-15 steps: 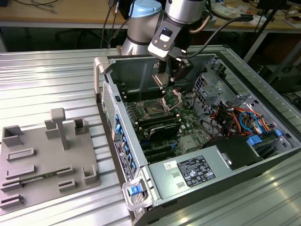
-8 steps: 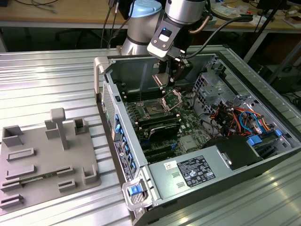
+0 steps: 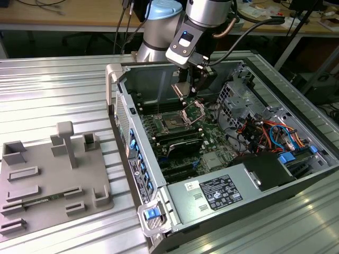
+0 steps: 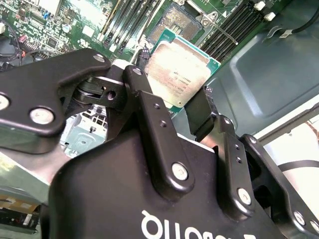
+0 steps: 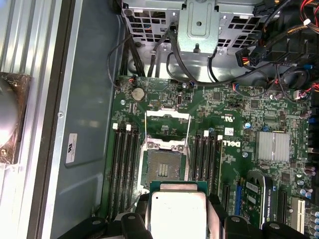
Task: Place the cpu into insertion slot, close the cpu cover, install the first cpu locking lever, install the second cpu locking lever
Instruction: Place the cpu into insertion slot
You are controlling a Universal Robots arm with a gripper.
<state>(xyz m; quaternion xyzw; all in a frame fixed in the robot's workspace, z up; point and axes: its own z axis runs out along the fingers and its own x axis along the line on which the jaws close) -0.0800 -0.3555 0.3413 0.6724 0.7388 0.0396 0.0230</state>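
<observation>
End effector (image 4: pixel 172 97) clenched on the cpu (image 4: pixel 180 74), black fingers (image 4: pixel 149 119) on opposite edges, its near edge hidden behind them. Flat silver top, green rim. It hangs above the insertion slot (image 5: pixel 163 171), dark, square, metal-framed. The cpu cover (image 5: pixel 167 123) stands hinged open. Arm (image 3: pixel 204 10) reaches down into the open case (image 3: pixel 135 143)

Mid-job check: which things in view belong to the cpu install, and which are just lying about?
Part of the job:
- cpu, clamped in the gripper
- insertion slot, empty
- cpu cover, open

Lying about:
- grey parts tray, outside the case on the exterior view's left
- memory slots
- heatsink
- power supply
</observation>
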